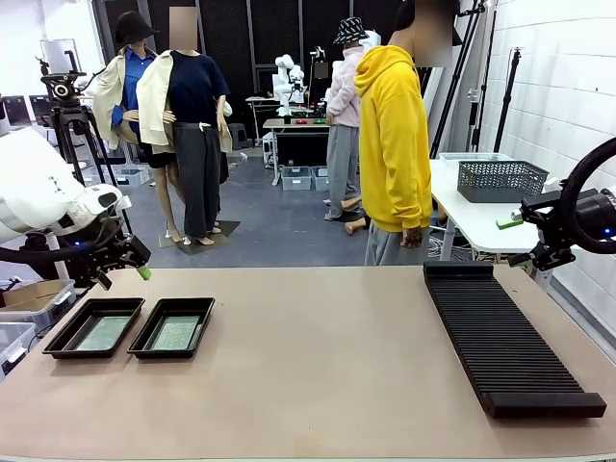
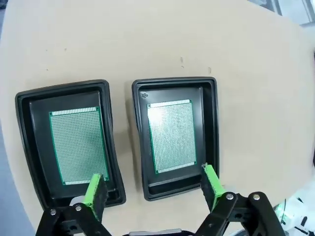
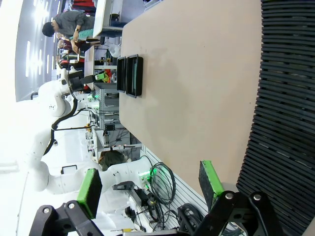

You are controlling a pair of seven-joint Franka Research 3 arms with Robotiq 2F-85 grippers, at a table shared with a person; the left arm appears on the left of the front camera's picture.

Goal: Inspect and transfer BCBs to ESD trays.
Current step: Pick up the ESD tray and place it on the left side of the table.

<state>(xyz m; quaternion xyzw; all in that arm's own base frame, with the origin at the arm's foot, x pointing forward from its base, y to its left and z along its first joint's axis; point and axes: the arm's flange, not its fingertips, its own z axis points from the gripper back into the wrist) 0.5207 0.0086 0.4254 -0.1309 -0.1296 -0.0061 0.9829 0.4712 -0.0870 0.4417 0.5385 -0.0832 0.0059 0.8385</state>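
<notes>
Nearest the left wrist camera, the left pincer (image 2: pixel 153 191) stood wide apart and empty, its green pads (image 2: pixel 93 191) hanging above the near rims of the two ESD trays (image 2: pixel 212 123). Each tray held one BCB: the left-hand board (image 2: pixel 78 145) lay flat on the floor of its tray (image 2: pixel 27 142), and the right-hand board (image 2: pixel 172 135) lay flat in the other, with a narrow margin of black floor showing around each. Judged from their look, the boards were thin, light, stiff and somewhat brittle, with smooth faces; a hold across the two long edges would suit them better than pressure on the perforated face, and the raised tray rims left little room for a finger to get beside a board lying flat. Both trays sat side by side, almost touching, on the surface (image 1: pixel 318 375) at the robot's left. Farther across, the long black slotted rack (image 1: pixel 505 337) lay at the right with no board seen in it, and the right pincer (image 3: pixel 150 189) hung open and empty beside it. Beyond, a grey mesh basket (image 1: pixel 500 180) stood on a white table.
</notes>
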